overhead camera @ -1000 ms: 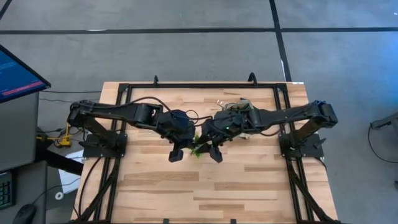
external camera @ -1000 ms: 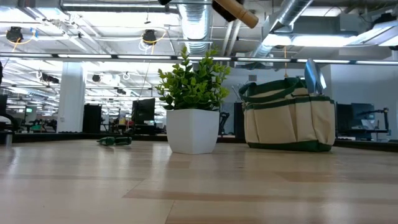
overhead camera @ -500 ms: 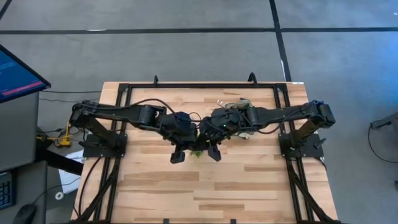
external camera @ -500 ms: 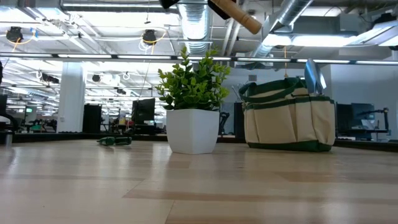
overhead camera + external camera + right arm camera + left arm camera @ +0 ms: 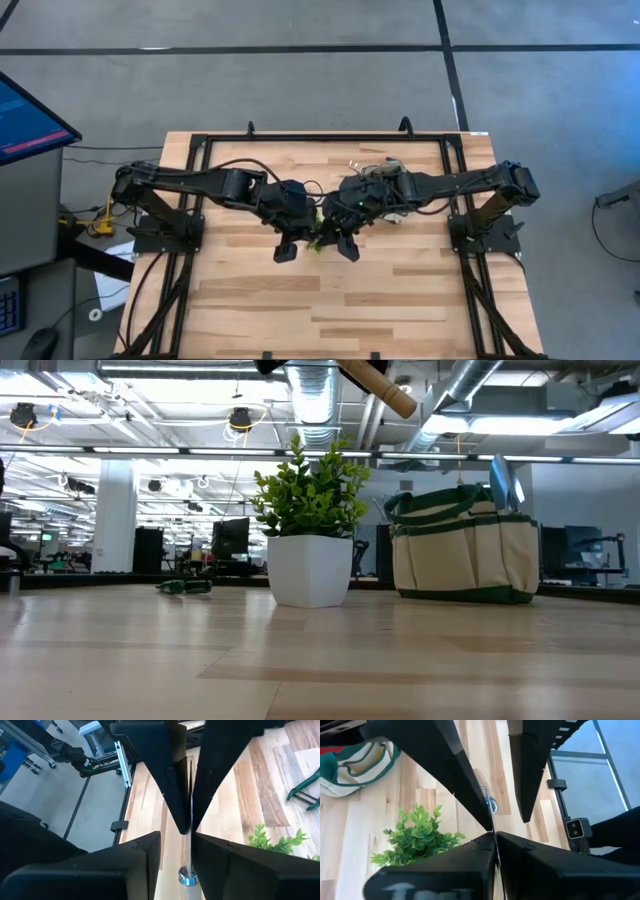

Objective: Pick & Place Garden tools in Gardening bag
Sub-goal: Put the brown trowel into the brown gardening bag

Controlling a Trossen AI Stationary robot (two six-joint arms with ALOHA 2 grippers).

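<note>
A trowel with a wooden handle [image 5: 385, 390] and a thin metal blade [image 5: 190, 795] hangs high over the table's middle, between my two grippers. My left gripper [image 5: 495, 834] is shut on the blade. My right gripper [image 5: 178, 835] comes from the opposite side and is still closing around the tool. Straight below stands a leafy plant in a white pot [image 5: 310, 540]. The gardening bag [image 5: 465, 555] stands upright on its base at the far right, partly under my right arm [image 5: 430, 185], with a tool [image 5: 503, 480] sticking out of it. My left gripper pinches the flat faces of the trowel's blade [image 5: 494, 822] between its two fingers, which slant downward and lie along the blade. The trowel is lifted clear, above the plant. My right gripper has one finger on each side of the trowel's neck at the metal ferrule [image 5: 187, 879]. Its fingers slant down from the table's right and lie along the tool. The handle's free end [image 5: 400, 402] points down toward the right.
Green-handled shears [image 5: 185, 587] lie flat on the table left of the plant and farther back. A black metal frame [image 5: 205, 150] runs along the table's far edge and sides. Bare wood [image 5: 330, 310] fills the table's near half.
My right gripper has closed further beside my left gripper over the plant. The trowel's wooden handle has tipped a little, its free end sinking slightly, while the tool stays high above the table.
</note>
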